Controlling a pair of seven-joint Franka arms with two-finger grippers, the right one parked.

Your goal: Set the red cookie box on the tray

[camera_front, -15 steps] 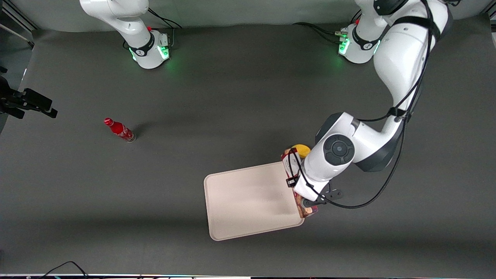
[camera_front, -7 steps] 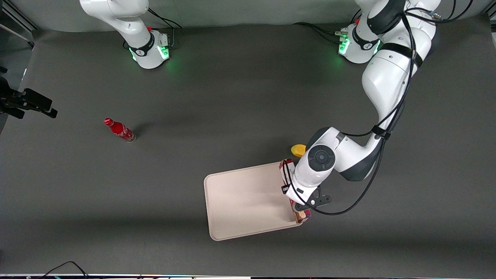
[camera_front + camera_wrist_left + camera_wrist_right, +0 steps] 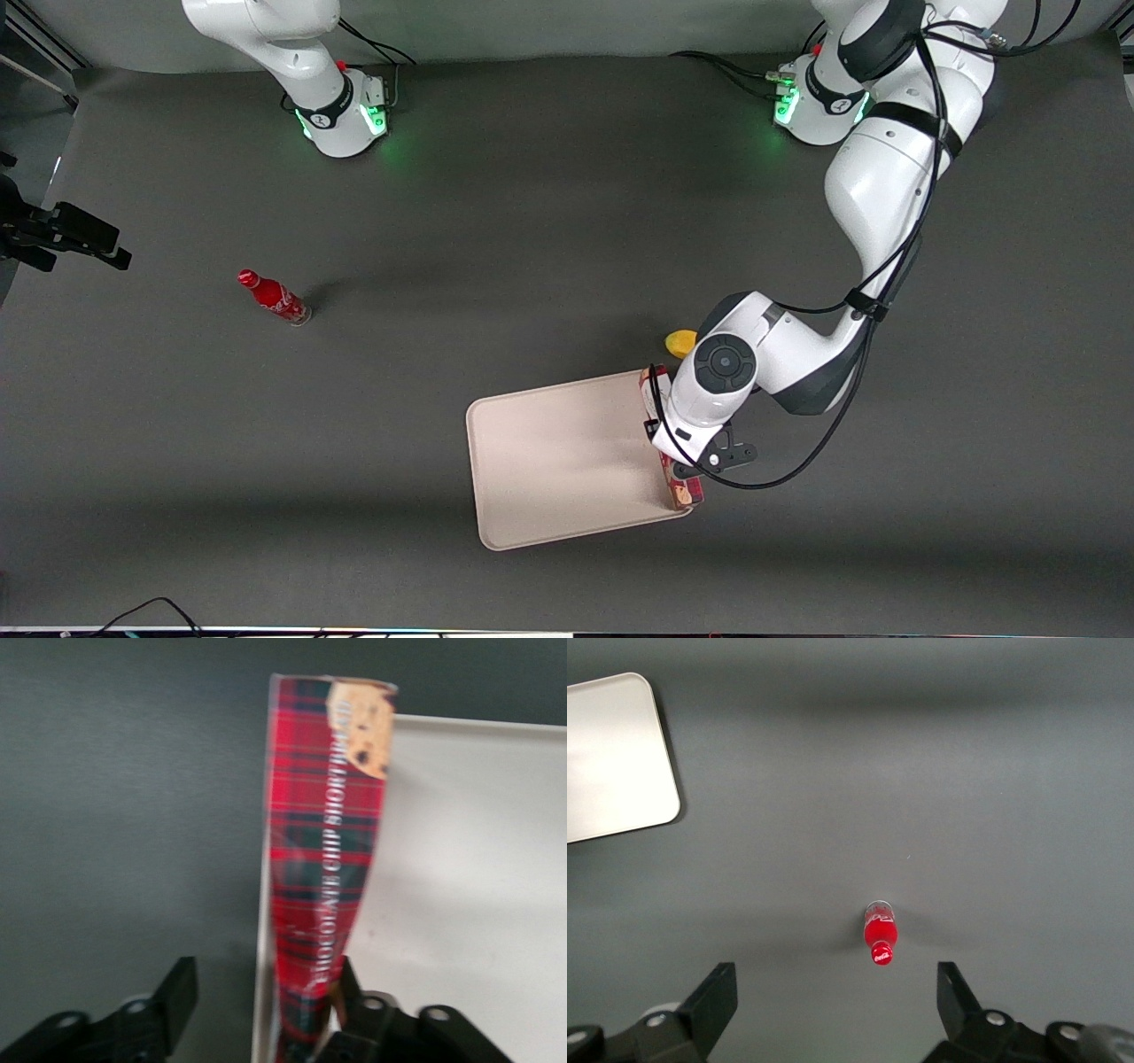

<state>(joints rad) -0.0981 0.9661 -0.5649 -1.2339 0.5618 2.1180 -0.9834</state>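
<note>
The left arm's fingers (image 3: pixel 177 997) are spread apart and no longer clamp anything. In the left wrist view one finger stands on the dark worktop (image 3: pixel 532 221) side of the red cookie box (image 3: pixel 328 842) with a clear gap of grey between them. The other finger sits close against the box's other face, over the tray (image 3: pixel 461 904).

The box lies between the two fingers and runs straight away from them. Its narrow plaid side with the white lettering faces up at the camera, and a cookie picture shows at the end farthest from the fingers. It lies along the tray's raised rim, just inside it. Whether its whole length rests flat on the tray floor cannot be told.

In the front view the wrist covers the middle of the box (image 3: pixel 682 490), so only its two ends show. They mark the edge of the tray (image 3: pixel 567 443) toward the working arm's end of the worktop. The rest of the tray spreads out bare from the fingers toward the parked arm's end.

A small yellow thing (image 3: pixel 680 342) lies on the worktop near the fingers, farther from the front camera than the tray and just off its corner. A red soda bottle (image 3: pixel 275 298) stands well apart from the fingers, toward the parked arm's end.
</note>
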